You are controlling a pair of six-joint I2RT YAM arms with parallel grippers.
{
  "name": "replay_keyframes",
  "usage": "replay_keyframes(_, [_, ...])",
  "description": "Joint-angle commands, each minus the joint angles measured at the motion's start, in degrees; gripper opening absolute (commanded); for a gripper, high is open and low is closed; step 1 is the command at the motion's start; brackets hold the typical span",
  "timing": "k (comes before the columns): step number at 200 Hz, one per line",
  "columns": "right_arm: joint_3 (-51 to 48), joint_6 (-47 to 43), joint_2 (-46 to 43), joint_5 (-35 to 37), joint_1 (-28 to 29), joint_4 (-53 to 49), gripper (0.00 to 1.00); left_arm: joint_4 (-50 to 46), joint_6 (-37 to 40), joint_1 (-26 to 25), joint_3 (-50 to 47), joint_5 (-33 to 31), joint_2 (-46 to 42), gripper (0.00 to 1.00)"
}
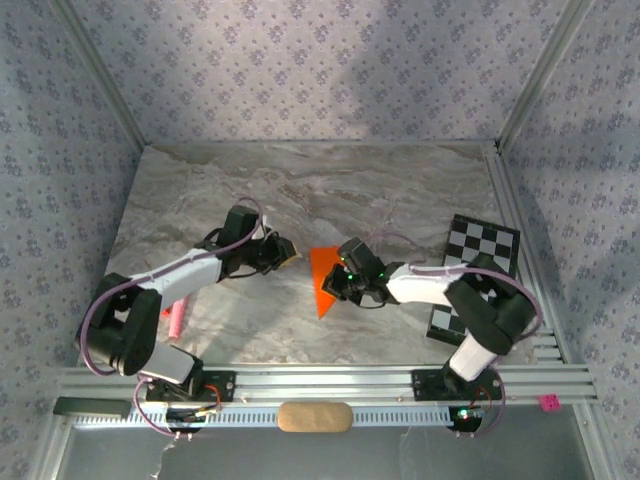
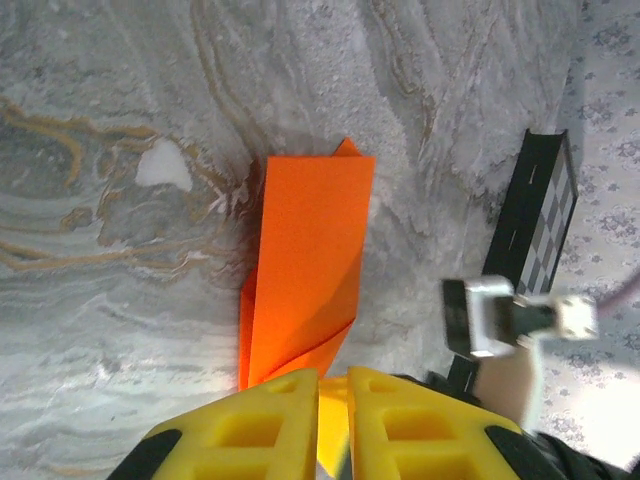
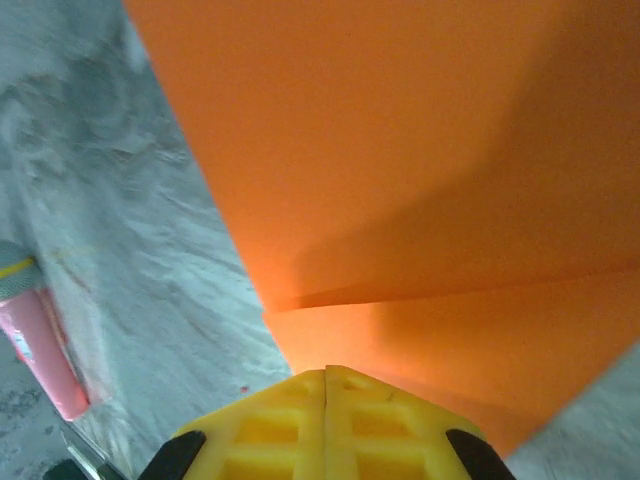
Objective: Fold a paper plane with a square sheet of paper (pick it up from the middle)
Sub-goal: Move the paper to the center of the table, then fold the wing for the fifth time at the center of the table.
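The square sheet of paper (image 1: 324,278), bright orange, lies folded on the marble table as a narrow pointed shape with its tip toward the near edge. In the left wrist view the paper (image 2: 310,260) shows a long flap and a diagonal crease. My left gripper (image 1: 288,252) is just left of the paper's wide end, its yellow fingers (image 2: 260,420) almost together with a thin gap and nothing between them (image 2: 333,385). My right gripper (image 1: 343,285) is over the paper near its left edge, shut (image 3: 326,375), its tips right at the folded layers (image 3: 420,150).
A black-and-white checkerboard card (image 1: 480,260) lies at the right, partly under the right arm. A pink stick (image 1: 175,318) lies near the left arm's base and shows in the right wrist view (image 3: 45,345). Aluminium rails (image 1: 350,385) run along the near edge.
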Motion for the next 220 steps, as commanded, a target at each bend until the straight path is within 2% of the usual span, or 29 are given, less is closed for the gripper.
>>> replay_keyframes(1, [1.02, -6.11, -8.34, 8.29, -2.07, -9.85, 0.04, 2.12, 0.22, -1.05, 3.7, 2.72, 3.48, 0.17])
replay_keyframes(33, [-3.77, -9.92, -16.3, 9.03, -7.63, -10.6, 0.13, 2.63, 0.59, -4.18, 8.2, 4.1, 9.69, 0.16])
replay_keyframes(59, [-5.88, -12.56, -18.79, 5.95, -11.68, -11.22, 0.13, 1.36, 1.11, -5.8, 12.08, 4.63, 14.6, 0.13])
replay_keyframes(90, [-7.91, -12.84, -20.25, 5.07, -12.59, -10.25, 0.14, -0.08, 0.77, -6.01, 13.51, 4.38, 18.54, 0.09])
replay_keyframes(146, [-8.23, -12.48, -17.22, 2.13, -12.63, -7.3, 0.18, -0.46, 1.21, -6.04, 11.96, 3.62, 21.91, 0.07])
replay_keyframes(175, [-7.81, -12.28, -14.72, -0.25, -12.69, -5.46, 0.27, -0.25, 1.45, -6.01, 10.73, 3.04, 23.17, 0.06])
replay_keyframes(220, [-6.88, -10.07, -9.04, -4.12, -12.72, -1.61, 0.33, 0.45, 4.05, -5.87, 8.01, 2.43, 23.37, 0.06])
